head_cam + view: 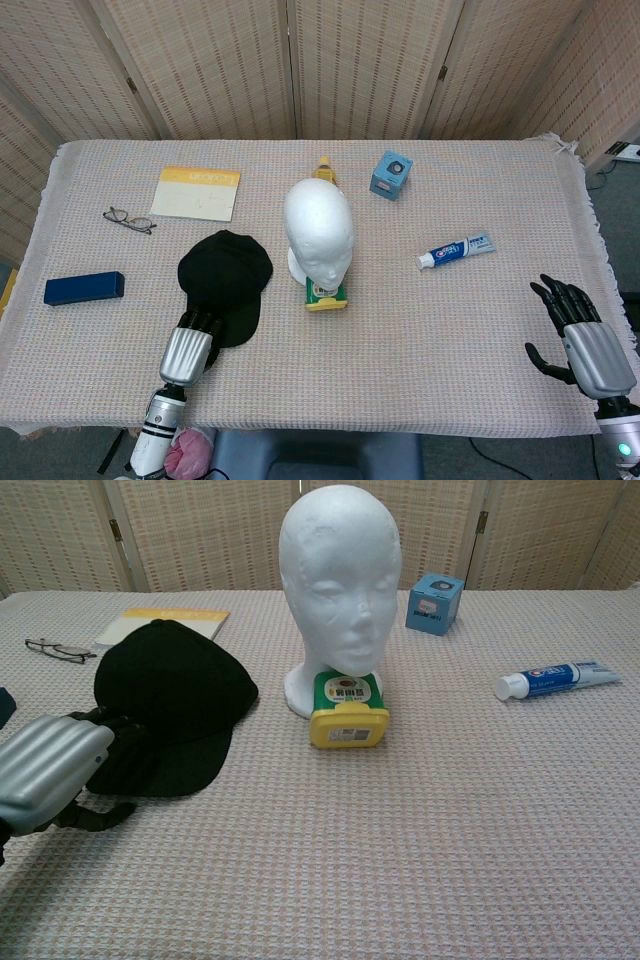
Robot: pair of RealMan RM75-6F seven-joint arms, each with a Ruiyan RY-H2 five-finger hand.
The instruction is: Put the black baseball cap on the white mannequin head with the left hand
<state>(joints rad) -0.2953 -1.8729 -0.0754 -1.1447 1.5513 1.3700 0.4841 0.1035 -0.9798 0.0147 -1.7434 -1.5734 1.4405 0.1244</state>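
The black baseball cap (225, 275) lies flat on the table left of the white mannequin head (319, 232), its brim toward me. In the chest view the cap (175, 695) sits left of the mannequin head (342, 580). My left hand (190, 350) is at the brim, fingers lying on top of it and the thumb at its front edge, not yet closed on it; the chest view shows the same hand (50, 775). My right hand (585, 345) hovers at the table's near right edge with its fingers spread and nothing in them.
A yellow-lidded green jar (347, 712) stands right in front of the mannequin's base. Glasses (129, 219), a yellow notebook (197, 192) and a blue case (84, 288) lie to the left. A blue box (391, 174) and a toothpaste tube (455, 251) lie to the right.
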